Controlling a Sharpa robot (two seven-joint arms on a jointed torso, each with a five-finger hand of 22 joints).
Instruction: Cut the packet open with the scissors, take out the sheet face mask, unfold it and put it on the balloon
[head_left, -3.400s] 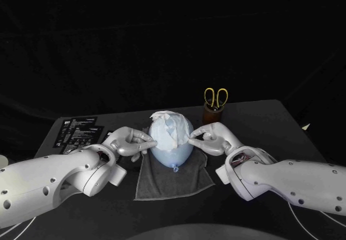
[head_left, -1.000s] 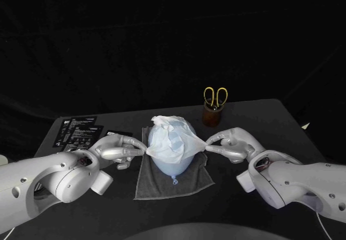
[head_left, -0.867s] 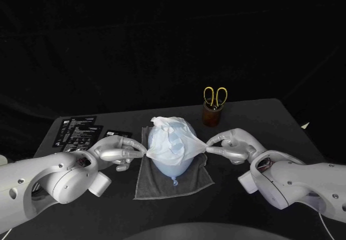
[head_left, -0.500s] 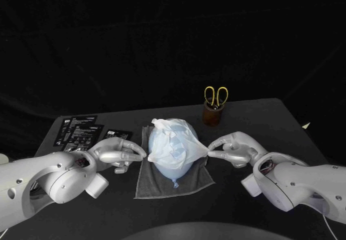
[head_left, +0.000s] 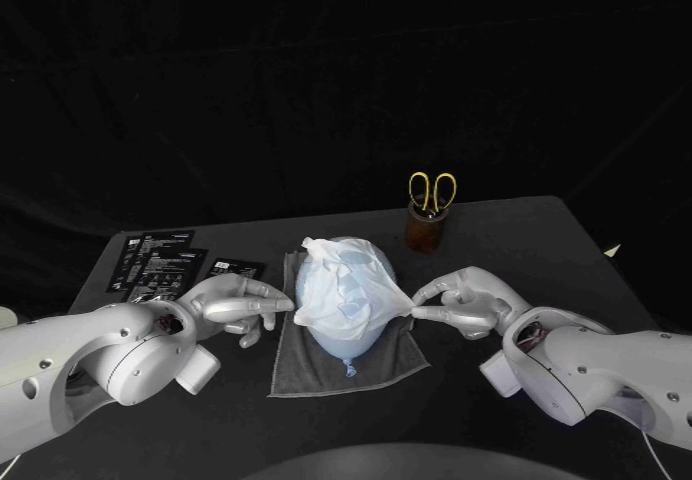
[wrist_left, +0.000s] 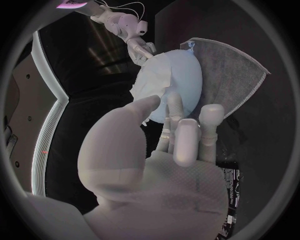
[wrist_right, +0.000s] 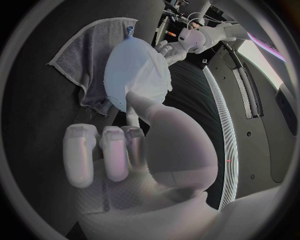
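White sheet mask (head_left: 346, 283) drapes pale-blue balloon (head_left: 343, 346); yellow scissors (head_left: 431, 192) stand upright.

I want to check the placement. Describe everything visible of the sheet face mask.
The sheet face mask is thin, white and crumpled, like soft cloth. It drapes over the far part of the pale blue balloon, which lies on a grey towel; the knotted near end is bare. The right hand pinches one side edge; the left hand is beside the opposite edge, not gripping it.

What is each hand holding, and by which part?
Only the right hand holds the sheet face mask draped on the balloon, by one side edge; the left hand holds nothing, beside the opposite edge.
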